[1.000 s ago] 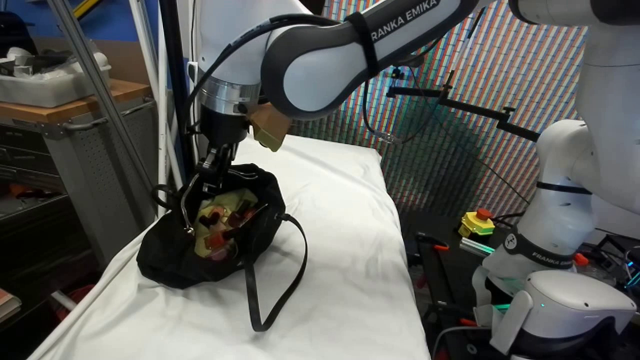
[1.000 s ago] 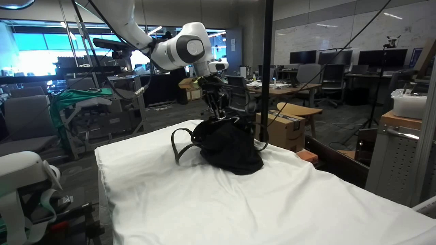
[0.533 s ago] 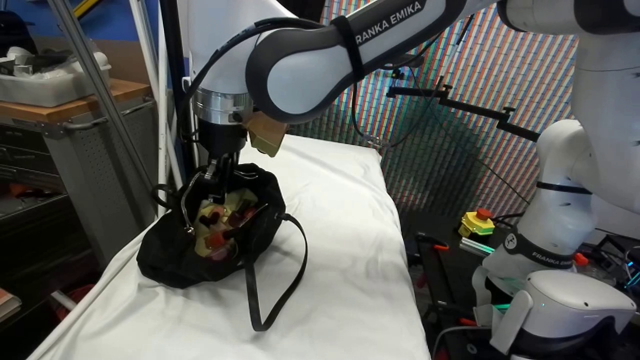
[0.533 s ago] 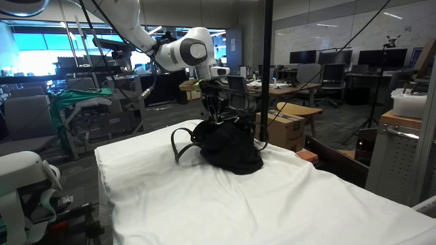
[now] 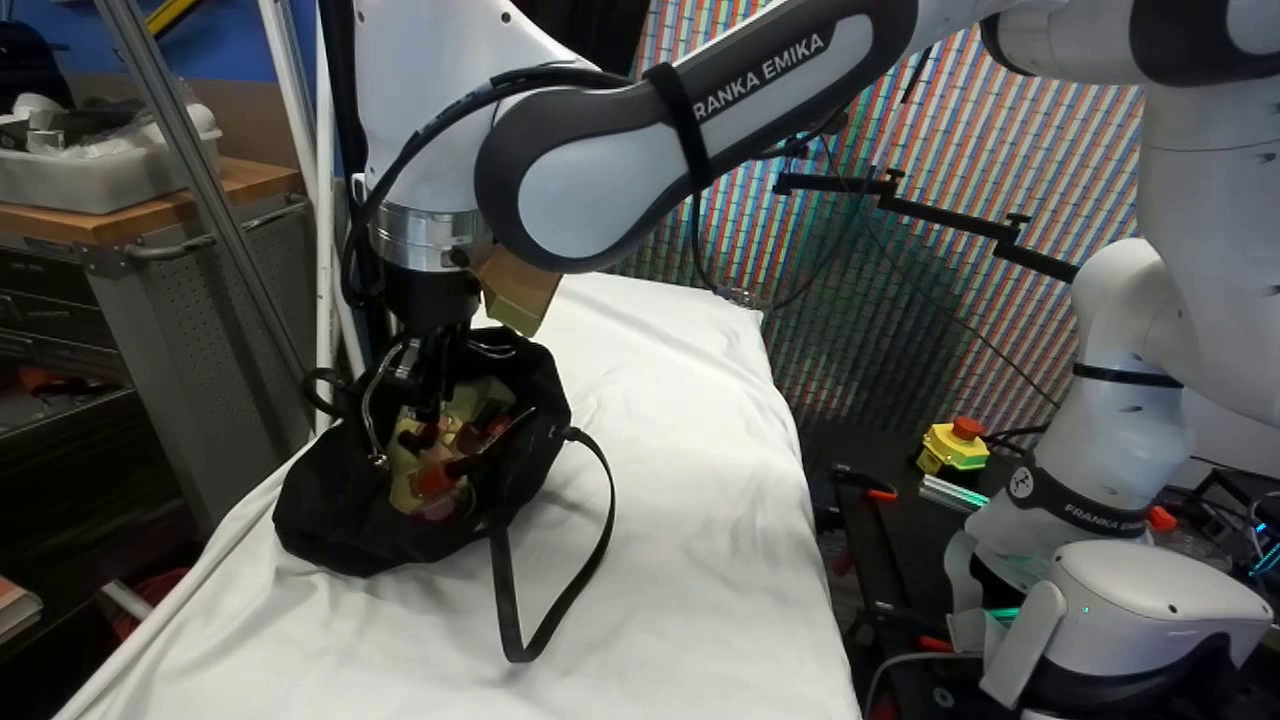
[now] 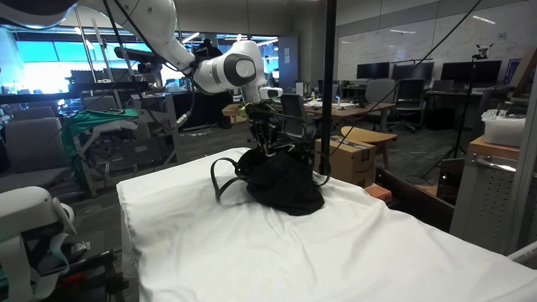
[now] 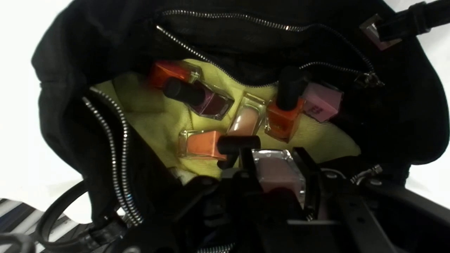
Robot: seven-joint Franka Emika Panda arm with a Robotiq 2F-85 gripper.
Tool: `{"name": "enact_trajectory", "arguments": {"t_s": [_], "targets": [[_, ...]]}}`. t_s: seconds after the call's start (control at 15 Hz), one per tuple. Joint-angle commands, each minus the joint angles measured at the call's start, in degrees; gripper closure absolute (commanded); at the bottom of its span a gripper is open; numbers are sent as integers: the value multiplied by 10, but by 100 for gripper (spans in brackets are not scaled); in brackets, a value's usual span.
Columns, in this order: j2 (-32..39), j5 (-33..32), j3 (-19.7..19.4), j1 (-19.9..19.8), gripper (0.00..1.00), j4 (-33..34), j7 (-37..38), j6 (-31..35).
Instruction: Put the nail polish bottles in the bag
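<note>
The black bag lies open on the white-covered table; it also shows in an exterior view and the wrist view. Inside it, on yellow-green lining, lie several nail polish bottles: a red one, a plum one, a peach one, an orange one, an orange-red one and a pink one. My gripper points down into the bag's mouth, its fingers closed on both sides of a mauve bottle. The bag wall hides the bottles in an exterior view; the gripper shows there.
Metal zippers edge the bag's opening and inner pocket. A long strap loops onto the white cloth. A black pole stands behind the bag. A white headset lies on a dark surface beside the table.
My gripper has come down deeper into the bag's mouth, towards the bottles inside. The bag and its strap have not moved.
</note>
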Motion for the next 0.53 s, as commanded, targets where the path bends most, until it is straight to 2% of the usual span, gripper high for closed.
{"name": "enact_trajectory", "arguments": {"t_s": [0.0,0.13,0.2,0.27,0.47], "targets": [[32,-17,-19,11,85,53,30,2],[45,-20,-24,8,75,71,33,2],[60,-17,-26,-3,35,90,21,2],[66,-14,-28,-6,34,100,18,-1],[84,-8,-37,-19,15,124,10,-1]]}}
